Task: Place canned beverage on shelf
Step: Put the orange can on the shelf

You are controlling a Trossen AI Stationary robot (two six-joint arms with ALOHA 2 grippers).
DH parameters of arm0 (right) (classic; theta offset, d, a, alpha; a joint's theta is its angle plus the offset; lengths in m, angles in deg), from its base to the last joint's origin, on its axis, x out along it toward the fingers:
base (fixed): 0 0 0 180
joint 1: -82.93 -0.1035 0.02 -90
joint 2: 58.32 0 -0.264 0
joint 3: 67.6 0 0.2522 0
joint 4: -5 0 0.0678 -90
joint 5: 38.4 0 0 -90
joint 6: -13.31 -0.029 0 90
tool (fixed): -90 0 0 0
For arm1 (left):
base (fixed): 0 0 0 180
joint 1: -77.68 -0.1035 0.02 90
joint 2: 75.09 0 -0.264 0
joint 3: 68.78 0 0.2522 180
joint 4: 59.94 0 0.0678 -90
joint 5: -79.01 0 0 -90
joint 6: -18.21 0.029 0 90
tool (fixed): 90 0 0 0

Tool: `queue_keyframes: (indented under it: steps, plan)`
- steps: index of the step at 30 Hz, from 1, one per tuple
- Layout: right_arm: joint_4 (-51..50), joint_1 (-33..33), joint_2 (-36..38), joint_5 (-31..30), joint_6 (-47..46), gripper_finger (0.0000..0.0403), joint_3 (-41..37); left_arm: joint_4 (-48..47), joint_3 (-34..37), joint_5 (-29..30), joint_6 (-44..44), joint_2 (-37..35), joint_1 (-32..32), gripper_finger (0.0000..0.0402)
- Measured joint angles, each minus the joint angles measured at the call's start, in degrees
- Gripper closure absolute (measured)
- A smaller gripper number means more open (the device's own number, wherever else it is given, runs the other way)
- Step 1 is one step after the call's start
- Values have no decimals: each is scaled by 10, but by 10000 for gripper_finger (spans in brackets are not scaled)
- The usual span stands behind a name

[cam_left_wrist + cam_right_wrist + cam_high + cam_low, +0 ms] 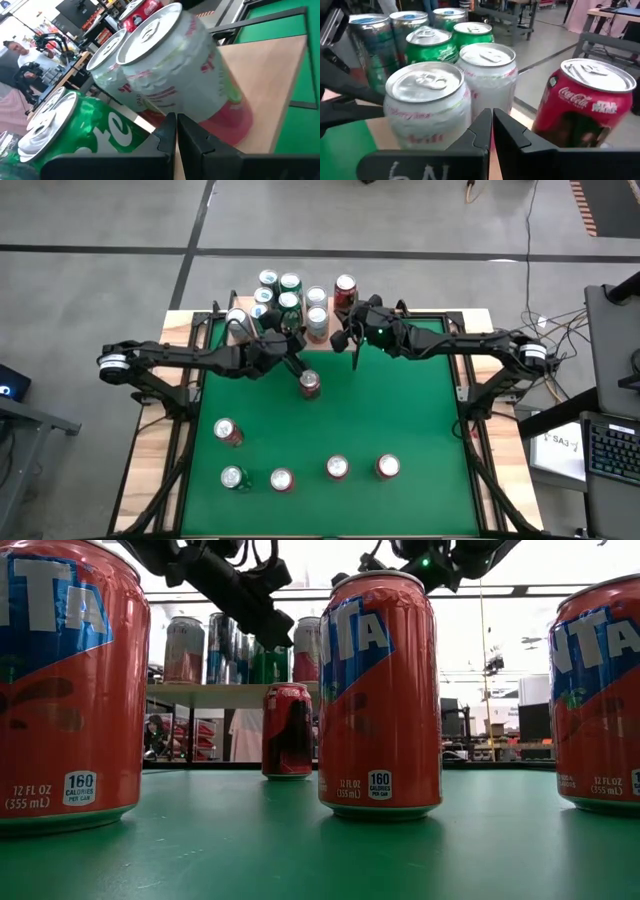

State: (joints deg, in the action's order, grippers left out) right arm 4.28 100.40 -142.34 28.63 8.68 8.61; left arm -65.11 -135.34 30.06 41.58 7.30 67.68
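1. Against the far edge of the green table [400, 410], seen from above, sits the shelf [322, 332], a light-wood board with its long side along that edge. Nine cans stand upright on it in a cluster [290, 300]: green, silver-blue, pale ones and a red cola can [345, 288] at the right end. Both arms reach in to the shelf's near edge. The left gripper [297, 343] and right gripper [345, 340] have their fingers pressed together and hold nothing.
2. On the table itself are six upright cans: a dark red can [310, 384] just in front of the shelf, one near the left edge, and four in a row along the near edge.
3. At table height, three orange cans [380, 695] loom close, upright. The dark red can [287, 730] stands behind them, the shelf [230, 693] beyond it.
4. From the left wrist, closed fingers [167, 135] point at a pale can [185, 75]; a green can [75, 130] is beside it.
5. From the right wrist, closed fingers [482, 130] point between a pale can [427, 107] and the cola can [582, 102].
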Motion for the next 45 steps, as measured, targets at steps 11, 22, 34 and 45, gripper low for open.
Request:
queue_keyframes:
  steps: [11, 22, 34, 45]
  plan:
    - [-1, -7, -12, 32, 8, 394, 0, 29, 0, -25, 0, 0, -15, 402]
    - [-12, -33, -7, 33, 15, 394, 0, 25, 0, -12, -17, 0, -15, 402]
    - [-48, -37, 35, 33, 2, 394, 0, 14, 0, 12, -31, 0, 15, 402]
    - [-63, -80, 101, 39, -32, 394, 0, 6, 0, 17, -19, -42, 72, 402]
